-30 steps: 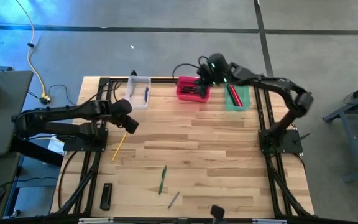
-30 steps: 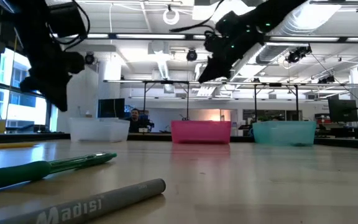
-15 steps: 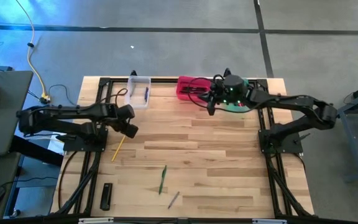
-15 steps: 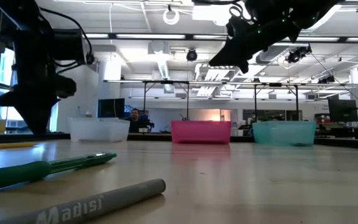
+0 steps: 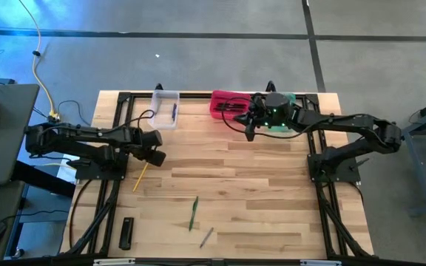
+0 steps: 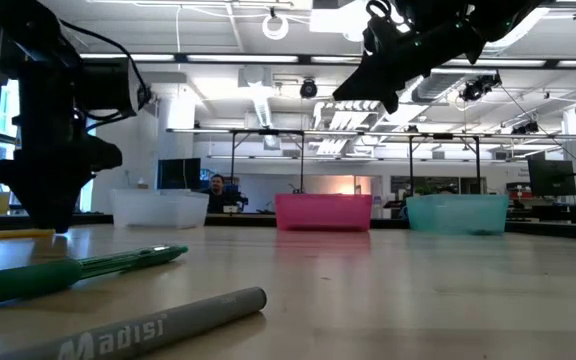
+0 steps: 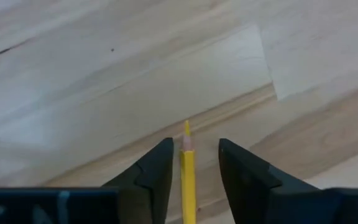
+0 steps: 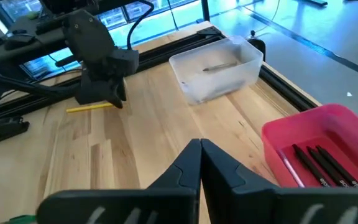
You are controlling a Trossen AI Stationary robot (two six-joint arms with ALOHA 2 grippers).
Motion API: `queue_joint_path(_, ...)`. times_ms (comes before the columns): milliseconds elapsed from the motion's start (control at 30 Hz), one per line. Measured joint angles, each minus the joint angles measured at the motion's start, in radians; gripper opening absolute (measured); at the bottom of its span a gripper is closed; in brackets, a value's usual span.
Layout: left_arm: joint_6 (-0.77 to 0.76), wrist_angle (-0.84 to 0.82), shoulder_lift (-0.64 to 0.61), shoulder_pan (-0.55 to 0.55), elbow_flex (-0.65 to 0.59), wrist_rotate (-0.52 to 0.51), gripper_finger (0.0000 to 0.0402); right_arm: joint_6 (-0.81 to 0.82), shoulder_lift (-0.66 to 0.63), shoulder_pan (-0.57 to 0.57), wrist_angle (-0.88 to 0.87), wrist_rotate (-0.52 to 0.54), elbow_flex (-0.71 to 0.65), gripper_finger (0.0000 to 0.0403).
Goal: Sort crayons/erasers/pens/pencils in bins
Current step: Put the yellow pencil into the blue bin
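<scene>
Black pens (image 8: 319,163) in pink bin (image 8: 328,124)

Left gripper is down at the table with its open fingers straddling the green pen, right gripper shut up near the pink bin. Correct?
Not quite: the open left gripper straddles the thin yellow pencil, not the green pen, which lies apart nearer the table's front edge. The left wrist view shows the pencil between the fingers. The right gripper is shut near the pink-red plastic bin, as you said.
</scene>
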Motion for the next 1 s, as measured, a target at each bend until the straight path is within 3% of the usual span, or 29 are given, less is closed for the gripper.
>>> queue_joint_path(567,-0.035,0.022,-0.001,-0.026,-0.033,-0.078,0.0015,-0.001,0.0,0.019,0.008,0.022,0.0,0.0)
queue_joint_path(733,-0.047,0.032,-0.023,-0.057,-0.04,-0.098,0.0006,0.0,0.0,0.019,0.008,0.022,0.0,0.0)
queue_joint_path(1000,-0.1,0.142,-0.155,-0.064,-0.045,-0.116,0.0003,0.0,0.001,0.019,0.008,0.022,0.0,0.0)
